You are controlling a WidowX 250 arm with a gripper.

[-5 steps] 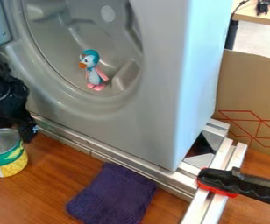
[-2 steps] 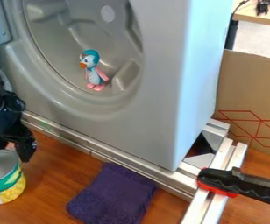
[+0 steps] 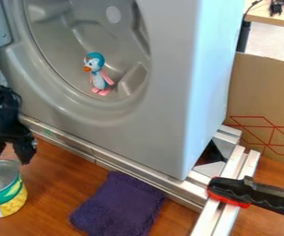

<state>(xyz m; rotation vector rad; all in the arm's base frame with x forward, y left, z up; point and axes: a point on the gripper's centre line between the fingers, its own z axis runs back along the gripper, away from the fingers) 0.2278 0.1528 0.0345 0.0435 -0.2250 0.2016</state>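
Observation:
At the left edge, the black gripper [image 3: 10,153] hangs just above an open-topped can [image 3: 9,199] with a green and yellow label. Its fingers are spread apart over the can's back rim, with nothing seen between them. The can stands upright on the wooden surface. A small blue, white and pink penguin figure [image 3: 99,79] stands inside the round opening of the grey machine [image 3: 163,110]. A folded purple cloth [image 3: 118,206] lies flat on the wood, right of the can.
Metal rails [image 3: 101,156] run along the machine's base, and others [image 3: 226,203] reach toward the front at right. A black and red clamp handle [image 3: 246,191] lies across those. Behind at right stands a cardboard panel [image 3: 261,92].
The can is now lower in the view than a second ago. My gripper moved down alongside it, then rose a little and shifted slightly left, its fingers now apart above the rim.

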